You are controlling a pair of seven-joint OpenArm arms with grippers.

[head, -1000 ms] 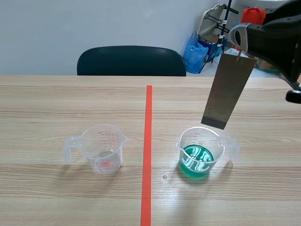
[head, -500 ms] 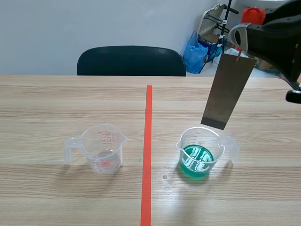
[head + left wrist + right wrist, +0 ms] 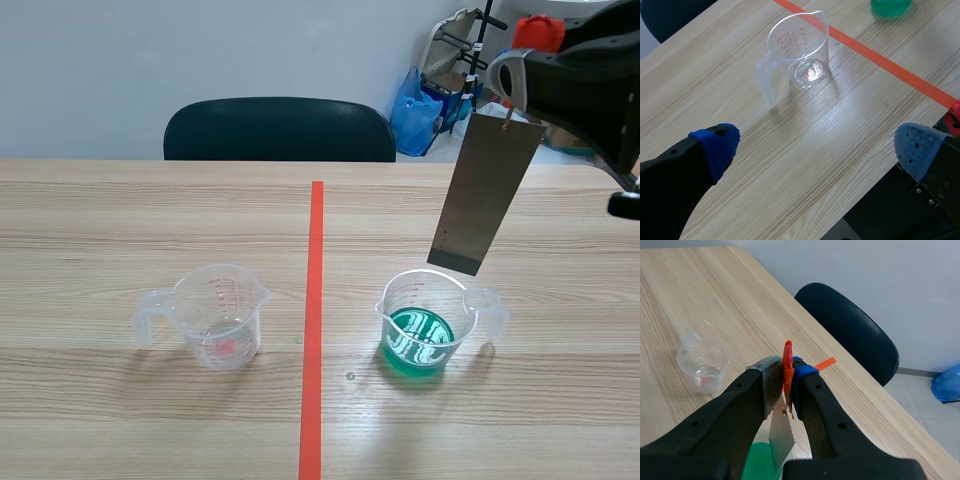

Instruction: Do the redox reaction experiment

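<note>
Metal strip [image 3: 485, 190], grey and flat, hangs from the right pincer [image 3: 785, 382] at about 2 o'clock from the middle of the worktop [image 3: 100, 220] in the scene view. We see that pincer closed on an orange-red tab [image 3: 787, 360], pressed between its pads. The strip dangles below the tab from a small hook through a hole at its top end. It tilts slightly. Its lower edge is just over the far rim of a clear plastic measuring cup of green liquid [image 3: 428, 325], above the liquid and not in it. This cup stands at 3 o'clock from the orange-red tape line [image 3: 314, 300], and its handle points to 3 o'clock.

At 9 o'clock from the line stands a second clear measuring cup [image 3: 215, 315] with its handle toward 9 o'clock. It carries red graduation marks up its wall, but we find them too small to read. It holds a shallow layer of clear liquid.

Our left pincer [image 3: 816, 147] is wide open with nothing between its blue pads. It hovers over bare worktop, with the second cup ahead of it at about 12 o'clock.

Beyond the worktop's far edge, at 12 o'clock, is a black chair [image 3: 280, 128], with a blue bag [image 3: 415, 110] at 1 o'clock.
</note>
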